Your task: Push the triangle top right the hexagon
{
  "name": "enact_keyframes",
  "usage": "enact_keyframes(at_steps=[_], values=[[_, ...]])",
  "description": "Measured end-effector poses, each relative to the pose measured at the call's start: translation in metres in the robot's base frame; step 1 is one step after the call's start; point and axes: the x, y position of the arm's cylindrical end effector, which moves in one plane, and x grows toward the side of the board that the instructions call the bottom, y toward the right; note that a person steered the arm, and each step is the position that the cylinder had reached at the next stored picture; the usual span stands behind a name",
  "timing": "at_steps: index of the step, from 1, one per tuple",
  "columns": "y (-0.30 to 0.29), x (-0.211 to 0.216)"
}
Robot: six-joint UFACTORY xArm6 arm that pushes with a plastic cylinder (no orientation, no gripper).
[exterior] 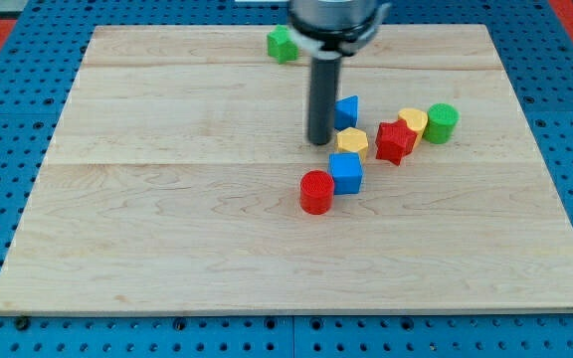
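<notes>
The blue triangle (347, 110) lies just above and slightly left of the yellow hexagon (352, 142), close to it. My tip (320, 141) rests on the board at the triangle's lower left, right beside the hexagon's left edge. The rod partly hides the triangle's left side. A blue cube (346, 172) sits just below the hexagon.
A red cylinder (317, 191) touches the blue cube's lower left. A red star-like block (396, 140), a yellow block (413, 123) and a green cylinder (442, 122) form a row at the right. A green block (283, 44) sits near the top edge of the wooden board (167, 219).
</notes>
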Motion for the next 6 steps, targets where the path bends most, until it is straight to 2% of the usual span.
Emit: enact_keyframes(at_steps=[1, 2, 3, 4, 5, 6], values=[[-0.015, 0.015], [-0.021, -0.034], [0.036, -0.060], [0.061, -0.038], [-0.007, -0.001], [-0.059, 0.065]])
